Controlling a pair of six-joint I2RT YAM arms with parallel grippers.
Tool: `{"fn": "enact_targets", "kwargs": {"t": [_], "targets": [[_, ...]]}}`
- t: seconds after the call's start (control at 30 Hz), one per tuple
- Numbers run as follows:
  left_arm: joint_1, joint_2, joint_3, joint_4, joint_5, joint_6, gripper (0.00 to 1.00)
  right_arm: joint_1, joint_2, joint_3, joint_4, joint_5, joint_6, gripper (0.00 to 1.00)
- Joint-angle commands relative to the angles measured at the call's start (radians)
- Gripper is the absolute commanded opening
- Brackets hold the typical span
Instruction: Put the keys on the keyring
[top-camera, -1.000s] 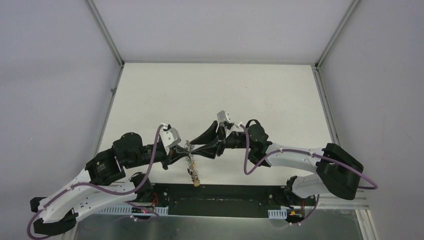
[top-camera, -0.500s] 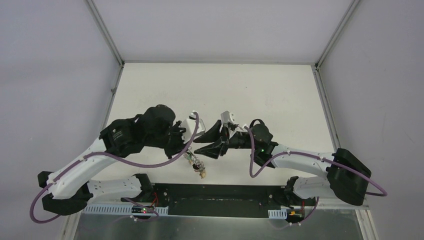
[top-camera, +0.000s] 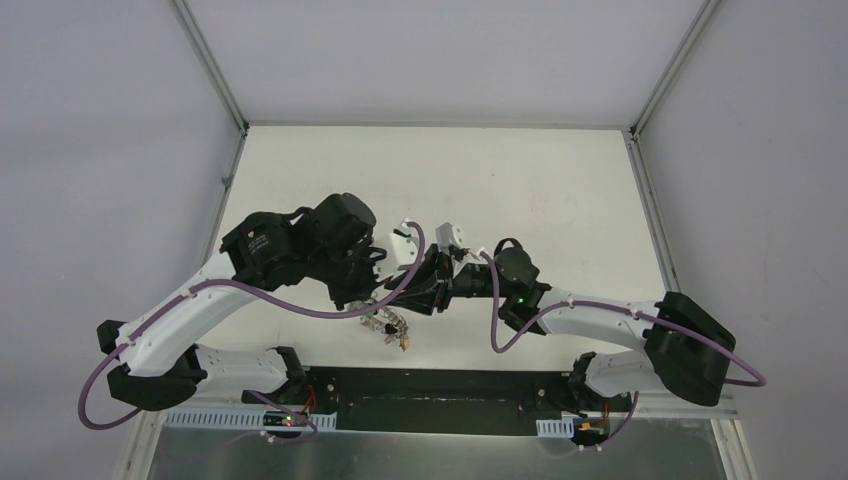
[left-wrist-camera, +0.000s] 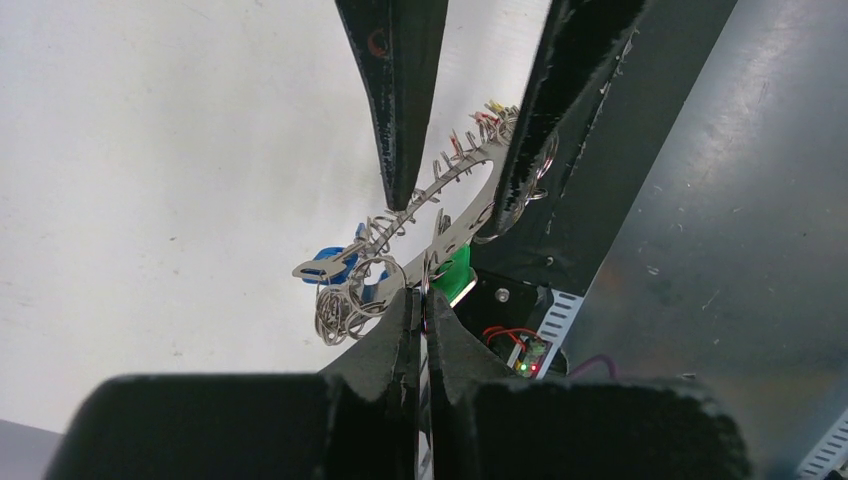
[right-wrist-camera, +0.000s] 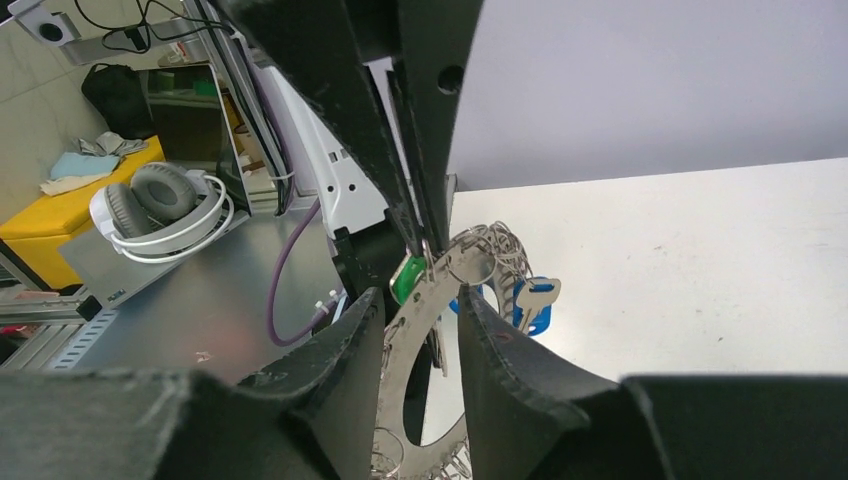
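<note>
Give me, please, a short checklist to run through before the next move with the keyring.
1. Left gripper pinched shut on the keyring: ok.
2. Right gripper fingers either side of the ring's band: ok.
3. Right gripper actually clamping the band: cannot tell.
4. Blue-tagged key and green-tagged key in view beside the left fingertips: ok.
5. Both keys threaded fully onto the ring: cannot tell.
6. Ring held up off the table: ok.
</note>
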Motion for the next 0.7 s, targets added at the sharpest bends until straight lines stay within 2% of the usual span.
{"fn": "enact_targets", "kwargs": {"t": [0.0,0.47,0.67], "targets": [[-0.006,-0.013,0.037,0.003,0.006,0.017,0.00,-0.004,0.050,0.026,0.114,0.001,0.044,0.34],[-0.006,-0.029,0.003,0.039,0.041,0.007,0.00,-0.001,0.157,0.085,0.240,-0.031,0.132,0.30],[-0.006,-0.033,0.000,0.040,0.034,0.009,0.00,0.003,0.177,0.098,0.239,-0.047,0.140,0.21]]}}
